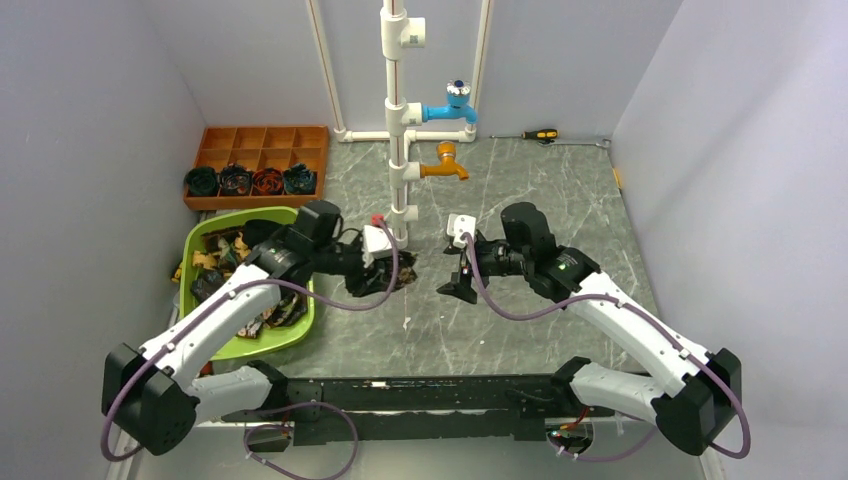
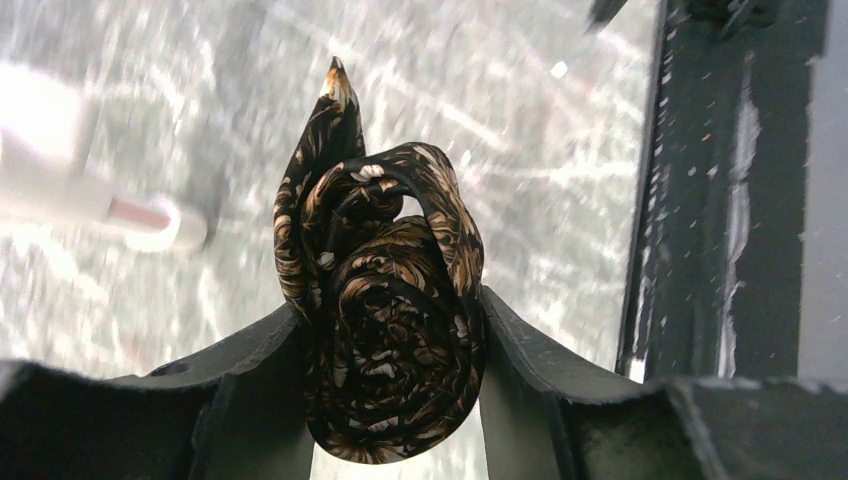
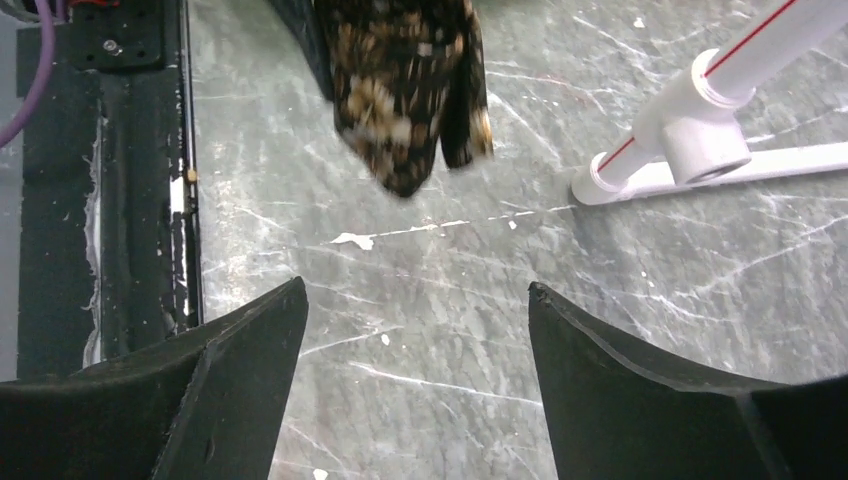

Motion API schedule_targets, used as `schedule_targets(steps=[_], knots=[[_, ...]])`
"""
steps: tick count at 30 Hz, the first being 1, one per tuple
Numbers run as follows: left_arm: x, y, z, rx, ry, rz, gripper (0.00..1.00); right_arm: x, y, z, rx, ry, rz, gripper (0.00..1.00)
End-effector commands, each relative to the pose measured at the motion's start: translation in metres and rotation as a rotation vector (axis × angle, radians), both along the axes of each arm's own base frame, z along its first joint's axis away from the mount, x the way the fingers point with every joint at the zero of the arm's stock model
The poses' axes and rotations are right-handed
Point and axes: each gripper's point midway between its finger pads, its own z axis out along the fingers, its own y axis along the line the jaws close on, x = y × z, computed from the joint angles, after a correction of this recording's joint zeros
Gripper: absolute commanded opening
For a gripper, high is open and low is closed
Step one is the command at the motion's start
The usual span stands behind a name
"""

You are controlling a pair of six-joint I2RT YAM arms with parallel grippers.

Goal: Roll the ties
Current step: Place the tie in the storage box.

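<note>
My left gripper is shut on a rolled tie, a dark coil with a brown and tan pattern, its pointed end sticking up beyond the fingers. In the top view this gripper holds the tie well above the table near the pipe stand. My right gripper is open and empty over the bare table; the same tie shows ahead of it. In the top view the right gripper is a short way right of the tie. Several rolled ties sit in the brown tray. Loose ties lie in the green bin.
A white pipe stand with a blue tap and an orange tap rises behind the grippers; its base shows in the right wrist view. A screwdriver lies at the back. The black base rail runs along the near edge.
</note>
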Motion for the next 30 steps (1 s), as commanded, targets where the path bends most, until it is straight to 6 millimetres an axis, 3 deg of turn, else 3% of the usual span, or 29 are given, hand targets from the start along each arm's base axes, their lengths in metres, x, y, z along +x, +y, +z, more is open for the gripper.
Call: schedule_targets(steps=[1, 4, 6, 9, 10, 11, 16, 20, 24, 30], knots=[[0.005, 0.052, -0.012, 0.074, 0.011, 0.077, 0.00, 0.014, -0.010, 0.007, 0.004, -0.016, -0.095, 0.85], [0.030, 0.098, -0.015, 0.129, 0.038, 0.217, 0.00, 0.022, -0.017, 0.009, 0.007, 0.001, -0.144, 0.93], [0.057, 0.129, -0.010, 0.166, 0.052, 0.331, 0.00, 0.027, -0.020, 0.010, 0.005, 0.009, -0.173, 0.99], [0.112, 0.176, -0.007, 0.219, 0.094, 0.516, 0.00, 0.033, -0.024, 0.010, 0.000, 0.028, -0.213, 1.00], [0.133, 0.202, -0.003, 0.227, 0.104, 0.611, 0.00, 0.035, -0.025, 0.009, -0.003, 0.039, -0.223, 1.00], [0.159, 0.220, 0.009, 0.225, 0.085, 0.681, 0.00, 0.036, -0.026, 0.008, -0.003, 0.048, -0.233, 1.00], [0.249, 0.282, 0.017, 0.215, 0.095, 0.921, 0.00, 0.041, -0.026, 0.005, 0.002, 0.074, -0.254, 1.00], [0.311, 0.309, 0.020, 0.160, 0.007, 1.034, 0.00, 0.043, -0.026, 0.002, 0.000, 0.087, -0.267, 1.00], [0.363, 0.322, 0.019, 0.111, -0.056, 1.095, 0.00, 0.045, -0.028, 0.000, -0.009, 0.098, -0.283, 1.00], [0.414, 0.319, 0.005, 0.041, -0.116, 1.087, 0.00, 0.040, -0.032, -0.005, -0.018, 0.123, -0.296, 1.00]])
